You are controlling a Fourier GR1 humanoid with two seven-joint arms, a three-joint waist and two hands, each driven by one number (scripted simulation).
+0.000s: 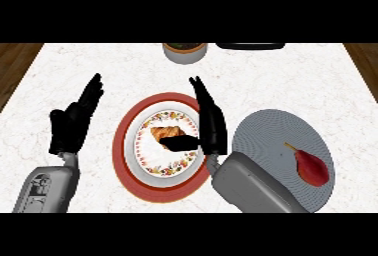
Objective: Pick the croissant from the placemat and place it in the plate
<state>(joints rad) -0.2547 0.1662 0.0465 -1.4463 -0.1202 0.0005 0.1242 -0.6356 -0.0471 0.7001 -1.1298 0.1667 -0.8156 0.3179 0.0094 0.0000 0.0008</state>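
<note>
A brown croissant (167,133) lies on the flowered centre of a red-rimmed plate (122,150) in the middle of the counter. My right hand (210,122) hovers at the plate's right side with its fingers straight and pointing away, open; its thumb reaches left over the plate, across the lower part of the croissant. The grey round placemat (269,130) lies to the right and carries only a red pear (311,167). My left hand (74,122) rests open, fingers up, left of the plate.
A bowl-like pot (184,51) stands at the counter's far edge, with a dark flat object (249,45) to its right. Wooden floor shows beyond the white marble counter (295,75) at both sides.
</note>
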